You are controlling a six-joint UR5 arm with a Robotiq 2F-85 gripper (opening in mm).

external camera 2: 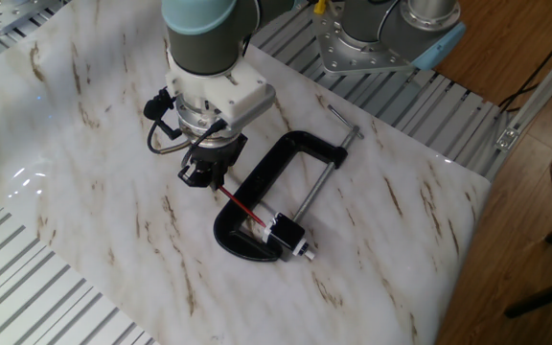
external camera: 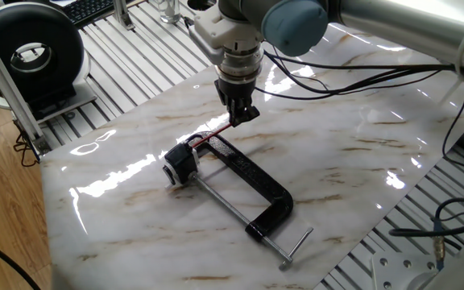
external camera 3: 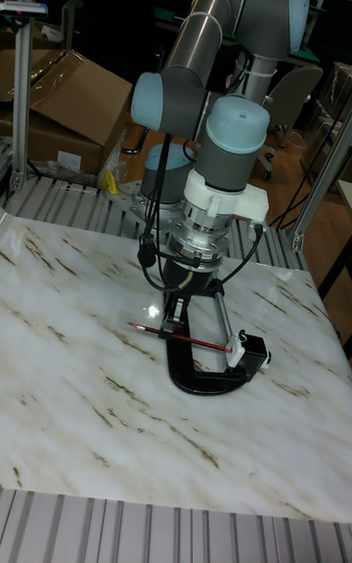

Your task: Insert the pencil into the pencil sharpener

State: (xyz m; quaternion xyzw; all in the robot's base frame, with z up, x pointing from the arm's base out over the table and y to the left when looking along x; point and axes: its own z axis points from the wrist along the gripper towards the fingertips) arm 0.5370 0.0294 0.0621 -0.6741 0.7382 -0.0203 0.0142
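The pencil [external camera: 213,135] is a thin red stick slanting down from my gripper [external camera: 238,119] to the pencil sharpener [external camera: 180,165]. The sharpener is a small black block with a pale face, and it is held in the jaws of a black C-clamp [external camera: 252,181]. My gripper is shut on the pencil [external camera 2: 242,209], and its far end reaches the sharpener [external camera 2: 287,236]. In the tall view the pencil [external camera 3: 200,342] runs almost level. A short tail pokes out left of my gripper [external camera 3: 176,317], and the other end meets the sharpener [external camera 3: 252,350].
The clamp's silver rod [external camera: 240,217] stretches toward the board's near edge. A round black device [external camera: 31,50] stands at the far left. Cables [external camera: 457,217] hang at the right. Slatted metal [external camera 2: 27,287] surrounds the marble board [external camera: 361,153]. A cardboard box [external camera 3: 59,104] sits behind.
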